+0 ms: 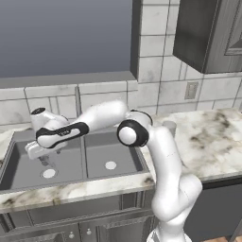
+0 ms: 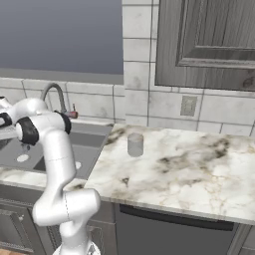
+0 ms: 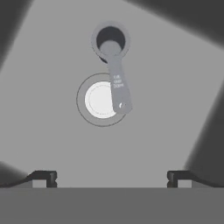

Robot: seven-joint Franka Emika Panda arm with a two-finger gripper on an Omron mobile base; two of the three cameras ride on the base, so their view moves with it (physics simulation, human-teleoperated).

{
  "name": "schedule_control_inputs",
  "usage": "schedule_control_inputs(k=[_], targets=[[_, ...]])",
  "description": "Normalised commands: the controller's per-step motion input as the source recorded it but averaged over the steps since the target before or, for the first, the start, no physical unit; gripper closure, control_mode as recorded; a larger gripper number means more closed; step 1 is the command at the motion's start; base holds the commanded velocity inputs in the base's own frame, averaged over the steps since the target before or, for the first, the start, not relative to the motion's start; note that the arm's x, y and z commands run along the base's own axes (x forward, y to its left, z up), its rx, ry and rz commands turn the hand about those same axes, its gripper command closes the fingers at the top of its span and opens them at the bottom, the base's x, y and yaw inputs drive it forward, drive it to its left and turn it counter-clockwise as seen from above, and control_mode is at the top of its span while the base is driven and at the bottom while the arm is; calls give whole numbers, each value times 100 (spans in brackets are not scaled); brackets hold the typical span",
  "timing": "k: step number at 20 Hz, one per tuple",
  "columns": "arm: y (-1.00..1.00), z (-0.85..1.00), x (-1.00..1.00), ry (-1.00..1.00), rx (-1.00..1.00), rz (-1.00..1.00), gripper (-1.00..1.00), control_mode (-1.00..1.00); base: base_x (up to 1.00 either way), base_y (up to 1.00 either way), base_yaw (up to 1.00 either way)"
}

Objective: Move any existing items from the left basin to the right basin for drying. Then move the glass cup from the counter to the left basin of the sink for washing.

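1. Looking along the gripper, we see its two fingertips spread wide apart and holding nothing.
2. Below and ahead of the gripper lies the flat floor of the left basin; dark basin walls rise at the corners of the hand view, leaving open floor between and ahead of the tips.
3. Ahead of the gripper, midway between the tips, the small grey measuring scoop lies flat, its handle crossing the pale drain.
4. The glass cup stands upright on the counter, well to the right of the gripper, beyond the right basin.
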Motion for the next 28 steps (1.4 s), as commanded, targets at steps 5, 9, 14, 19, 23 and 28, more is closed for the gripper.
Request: schedule_control_inputs(k=[5,9,14,19,23,28], targets=[[0,-34,28,1,0,0,-100,-100,0,0,0],[0,-56,18,0,0,0,-100,-100,0,0,0],[1,-57,27,1,-1,0,-100,-100,0,0,0],[3,-25,44,2,0,0,-100,-100,0,0,0],[1,-22,38,2,0,0,-100,-100,0,0,0],[6,-20,29,0,0,0,-100,-100,0,0,0]])
